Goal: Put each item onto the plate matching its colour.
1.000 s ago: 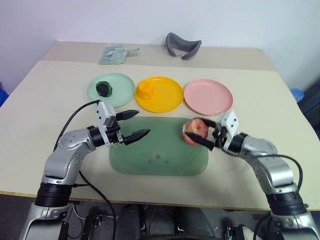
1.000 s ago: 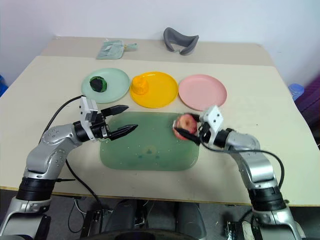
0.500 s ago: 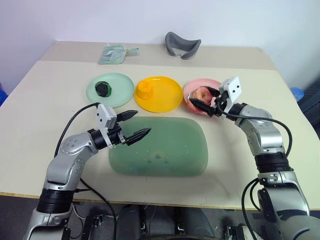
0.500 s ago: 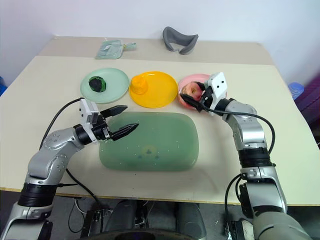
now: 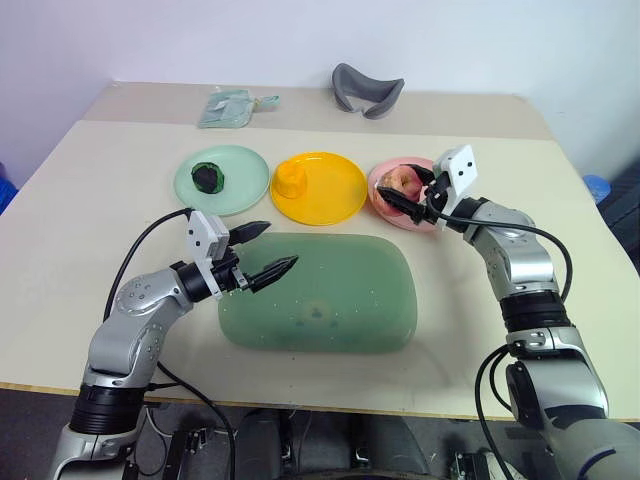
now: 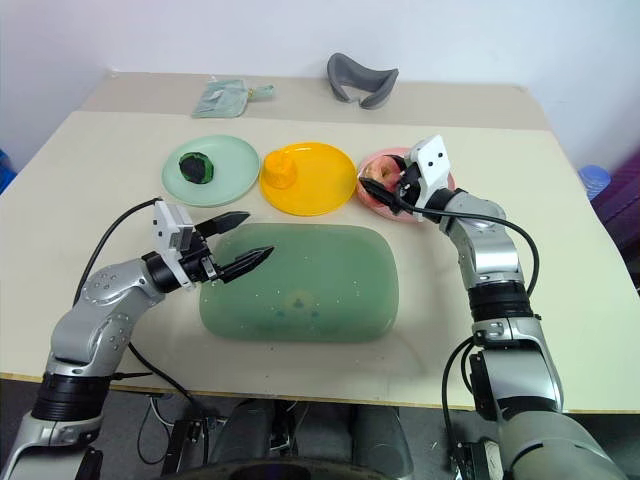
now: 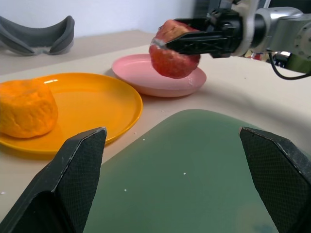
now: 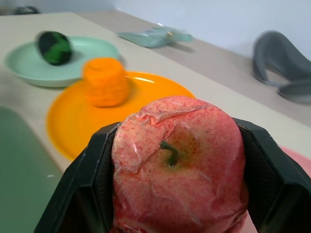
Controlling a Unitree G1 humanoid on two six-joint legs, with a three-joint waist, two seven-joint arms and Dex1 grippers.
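Note:
My right gripper (image 5: 410,190) is shut on the pink-red apple (image 5: 402,181) and holds it just above the pink plate (image 5: 391,207). The orange-yellow lump (image 5: 290,181) sits on the yellow plate (image 5: 330,192). On the mint green plate (image 5: 240,175) lies the dark green-and-black ball (image 5: 207,177). Over the left edge of the green mat (image 5: 330,290) my left gripper (image 5: 263,250) stands open with nothing between its fingers. The left wrist view shows the apple (image 7: 174,48) hanging over the pink plate (image 7: 146,73).
A grey curved object (image 5: 366,91) and a small pale green bag (image 5: 230,107) lie at the back of the table (image 5: 90,200). The three plates stand in a row behind the mat.
My right gripper carried the apple from over the mat's right end back to above the pink plate. The left arm has barely moved.

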